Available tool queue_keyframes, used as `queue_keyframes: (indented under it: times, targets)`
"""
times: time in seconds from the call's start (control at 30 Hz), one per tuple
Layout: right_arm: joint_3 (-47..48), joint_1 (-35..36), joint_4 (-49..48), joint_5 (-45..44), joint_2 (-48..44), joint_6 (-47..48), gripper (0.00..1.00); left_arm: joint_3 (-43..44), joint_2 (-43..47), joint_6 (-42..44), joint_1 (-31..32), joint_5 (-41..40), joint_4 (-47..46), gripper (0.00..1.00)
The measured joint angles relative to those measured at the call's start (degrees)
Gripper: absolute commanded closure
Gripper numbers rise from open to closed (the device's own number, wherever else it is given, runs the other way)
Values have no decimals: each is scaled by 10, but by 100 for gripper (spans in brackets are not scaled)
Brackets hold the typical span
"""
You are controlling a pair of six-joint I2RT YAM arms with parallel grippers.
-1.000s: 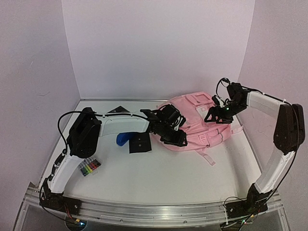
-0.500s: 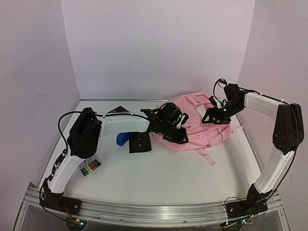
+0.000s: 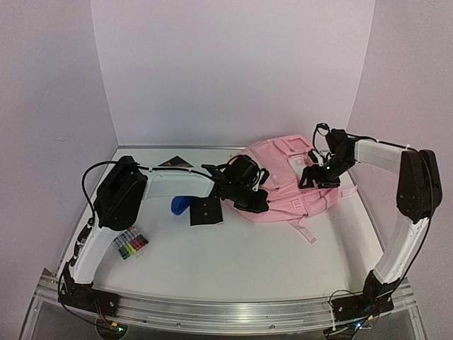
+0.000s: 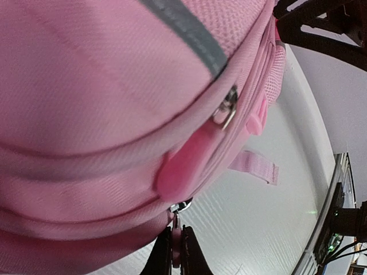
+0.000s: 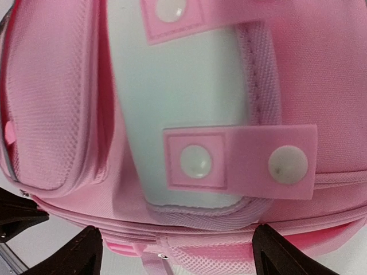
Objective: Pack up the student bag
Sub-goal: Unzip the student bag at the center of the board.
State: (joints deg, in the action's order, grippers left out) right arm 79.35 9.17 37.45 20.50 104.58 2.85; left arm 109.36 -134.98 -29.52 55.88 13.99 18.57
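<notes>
Top external view: the student bag (image 3: 294, 180) is lying flat at the back right of the table (image 3: 233, 255). Left wrist view: the left gripper (image 4: 175, 259) is pinching a pink zipper pull (image 4: 175, 238) tight; such a thin hold is likely risking a slip. Right wrist view: the right gripper (image 5: 179, 255) is hovering wide open, holding nothing, over the bag's pale front panel (image 5: 178, 103).

Inspection finding: a robotics lab test cell. Plain pale panel walls (image 3: 233, 71) are enclosing a white tabletop (image 3: 241, 262); two black-and-white robot arms (image 3: 173, 185) are sitting bolted along a ribbed aluminium rail (image 3: 226, 312), with black wiring (image 3: 86, 183) hanging exposed.
</notes>
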Motion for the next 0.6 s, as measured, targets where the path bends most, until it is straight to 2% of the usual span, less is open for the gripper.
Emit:
queue_keyframes:
  times: [0.33, 0.47, 0.6]
  targets:
    - [20, -32, 4, -29, 39, 13, 8, -107, 96, 20, -19, -21, -15, 100]
    - [54, -47, 16, -10, 70, 29, 9, -149, 121, 35, -36, -1, -25, 100]
    - [73, -63, 14, 22, 80, 70, 12, -138, 121, 56, -47, 39, -5, 100]
